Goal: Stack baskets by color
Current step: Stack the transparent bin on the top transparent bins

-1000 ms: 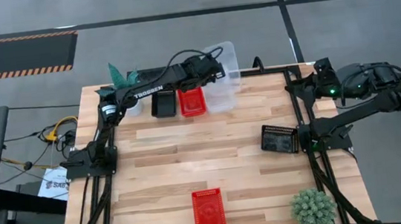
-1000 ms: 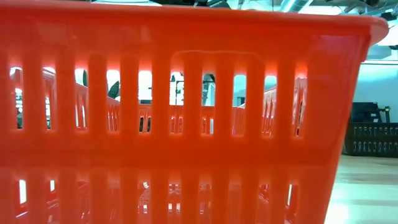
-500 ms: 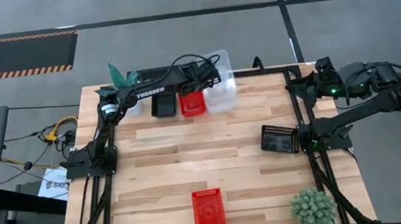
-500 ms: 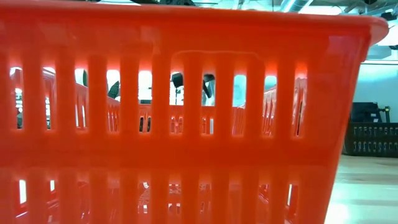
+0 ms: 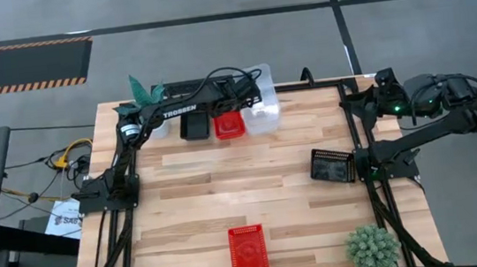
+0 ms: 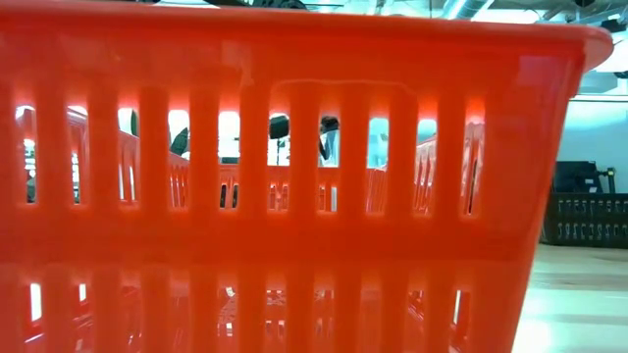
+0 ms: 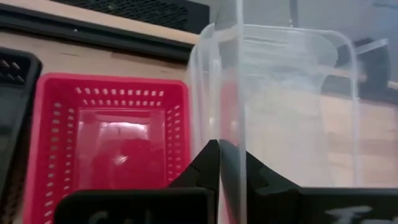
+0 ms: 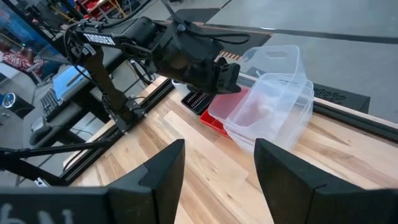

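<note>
— What's crowding the red basket [image 5: 229, 124] at the table's far edge?
— A black basket [image 5: 193, 125] on one side, the clear basket [image 5: 261, 111] touching the other, a potted plant [image 5: 143, 90] beyond the black one.
— And the clear one?
— Left gripper [image 7: 219, 163] is clamped on its wall; its long axis runs across the table's depth, tilted, over another clear basket.
— Right gripper [image 8: 217, 165]?
— Jaws spread, empty, off the table's side near a black basket [image 5: 332, 165].
</note>
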